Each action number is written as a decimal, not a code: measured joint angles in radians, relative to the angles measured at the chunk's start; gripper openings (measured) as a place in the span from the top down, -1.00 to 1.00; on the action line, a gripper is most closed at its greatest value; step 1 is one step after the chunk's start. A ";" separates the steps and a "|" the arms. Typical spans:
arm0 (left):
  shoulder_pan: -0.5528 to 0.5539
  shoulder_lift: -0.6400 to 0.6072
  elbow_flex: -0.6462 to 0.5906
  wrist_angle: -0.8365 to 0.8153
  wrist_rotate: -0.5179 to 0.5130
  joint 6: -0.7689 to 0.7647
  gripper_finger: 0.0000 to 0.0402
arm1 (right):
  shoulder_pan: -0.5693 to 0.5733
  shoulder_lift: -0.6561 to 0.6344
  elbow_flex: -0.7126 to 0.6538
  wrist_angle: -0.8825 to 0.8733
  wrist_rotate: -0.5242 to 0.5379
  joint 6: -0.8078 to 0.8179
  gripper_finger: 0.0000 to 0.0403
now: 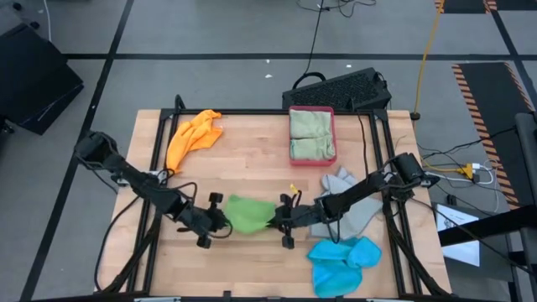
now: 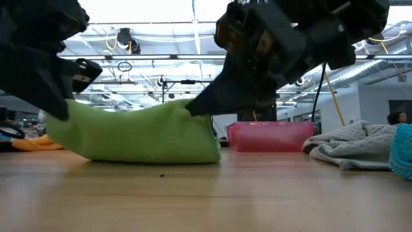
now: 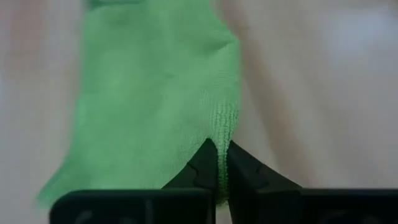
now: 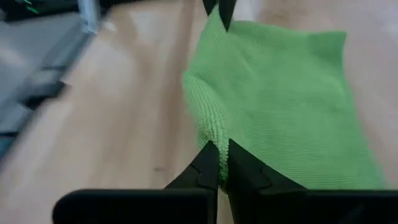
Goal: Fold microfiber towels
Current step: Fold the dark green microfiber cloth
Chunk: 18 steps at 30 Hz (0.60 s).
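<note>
With our left end effector (image 1: 220, 223) and right end effector (image 1: 284, 220) each pinched tight on opposite edges of the bright green towel (image 1: 249, 213) mid-tabletop (image 1: 252, 151), we risk an edge slipping free if they pull unevenly.

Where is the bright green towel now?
In the high view, the bright green towel lies at the table's front centre, pinched between the left gripper and the right gripper.
</note>
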<state>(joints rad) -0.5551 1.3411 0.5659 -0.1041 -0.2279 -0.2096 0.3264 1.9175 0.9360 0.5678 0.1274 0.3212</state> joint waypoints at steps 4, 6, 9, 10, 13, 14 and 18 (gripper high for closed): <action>-0.007 0.000 0.000 0.069 0.172 -0.036 0.97 | 0.011 0.000 0.000 0.038 -0.058 0.088 0.95; -0.010 0.000 0.000 0.100 0.214 -0.037 0.94 | 0.018 0.000 0.000 0.062 -0.063 0.109 0.95; 0.001 -0.014 0.000 0.114 0.228 -0.006 0.87 | 0.016 0.000 0.000 0.098 -0.078 0.128 0.95; 0.011 -0.014 0.000 0.114 0.228 -0.003 0.85 | 0.009 0.000 0.000 0.101 -0.082 0.130 0.95; 0.050 -0.013 0.000 0.092 0.228 -0.001 0.85 | -0.018 0.000 0.000 0.074 -0.081 0.138 0.96; 0.062 -0.013 0.000 0.091 0.227 0.007 0.86 | -0.028 0.000 0.000 0.065 -0.081 0.138 0.96; 0.135 -0.013 0.001 0.032 0.228 0.041 0.94 | -0.073 0.000 0.000 0.020 -0.081 0.139 0.96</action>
<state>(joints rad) -0.4202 1.3281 0.5666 -0.0722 0.0006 -0.1691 0.2533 1.9175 0.9360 0.5883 0.0465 0.4604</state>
